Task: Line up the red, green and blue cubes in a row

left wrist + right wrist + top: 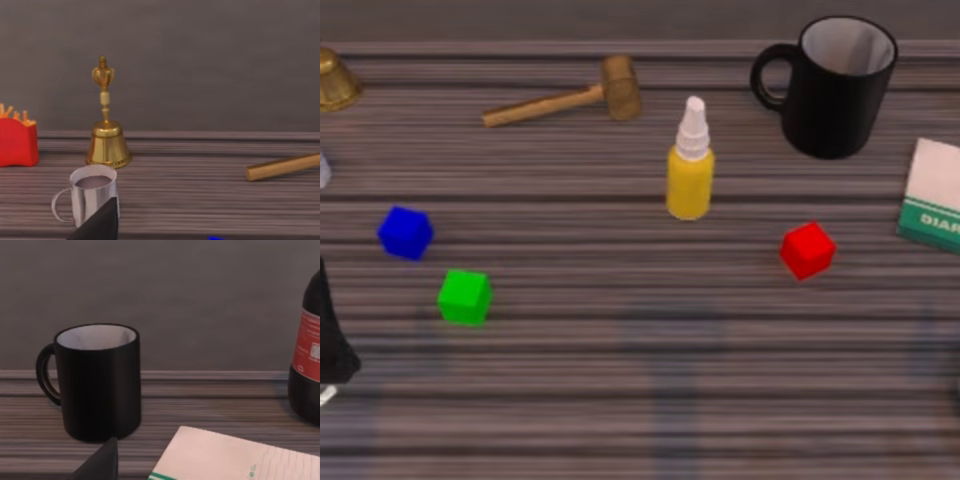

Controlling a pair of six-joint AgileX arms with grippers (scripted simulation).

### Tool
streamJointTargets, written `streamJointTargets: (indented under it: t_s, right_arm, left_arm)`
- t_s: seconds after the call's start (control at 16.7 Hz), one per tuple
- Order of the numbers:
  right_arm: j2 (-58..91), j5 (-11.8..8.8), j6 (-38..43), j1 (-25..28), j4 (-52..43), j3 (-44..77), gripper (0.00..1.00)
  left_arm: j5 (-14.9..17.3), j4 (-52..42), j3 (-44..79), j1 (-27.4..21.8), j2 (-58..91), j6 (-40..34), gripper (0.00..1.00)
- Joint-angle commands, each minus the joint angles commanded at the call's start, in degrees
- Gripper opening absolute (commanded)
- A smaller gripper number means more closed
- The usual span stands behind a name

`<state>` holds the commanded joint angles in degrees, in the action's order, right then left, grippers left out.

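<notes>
The blue cube and the green cube lie close together at the table's left. The red cube lies apart from them at the right, in front of the mug. My left gripper shows as a dark shape at the left edge, just left of the green cube. Its wrist view has one dark finger with nothing against it, and a sliver of the blue cube. My right gripper is outside the top view. One finger shows alone in its wrist view, open and holding nothing.
At the back stand a wooden hammer, a yellow dropper bottle and a black mug. A white box lies at the right edge. A gold bell, steel cup and fries crowd the far left; a cola bottle stands far right.
</notes>
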<state>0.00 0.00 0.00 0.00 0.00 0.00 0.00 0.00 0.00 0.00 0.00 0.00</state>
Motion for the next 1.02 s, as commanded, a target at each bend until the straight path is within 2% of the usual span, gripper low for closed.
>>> streamJointTargets:
  t_s: [0.24, 0.48, 0.72, 1.02]
  right_arm:
    - [1.74, -0.13, -0.10, 0.54, -1.27, 1.72, 1.00]
    - [12.50, -0.35, -0.62, 3.02, -8.37, 12.25, 1.00]
    - [32.75, -0.20, -1.45, 6.48, -19.72, 29.92, 1.00]
    - [66.36, 0.05, -2.75, 11.57, -36.80, 55.59, 1.00]
  left_arm:
    - [0.00, 0.00, 0.00, 0.00, 0.00, 0.00, 1.00]
    - [0.00, 0.00, 0.00, 0.00, 0.00, 0.00, 1.00]
    - [0.00, 0.00, 0.00, 0.00, 0.00, 0.00, 1.00]
    - [0.00, 0.00, 0.00, 0.00, 0.00, 0.00, 1.00]
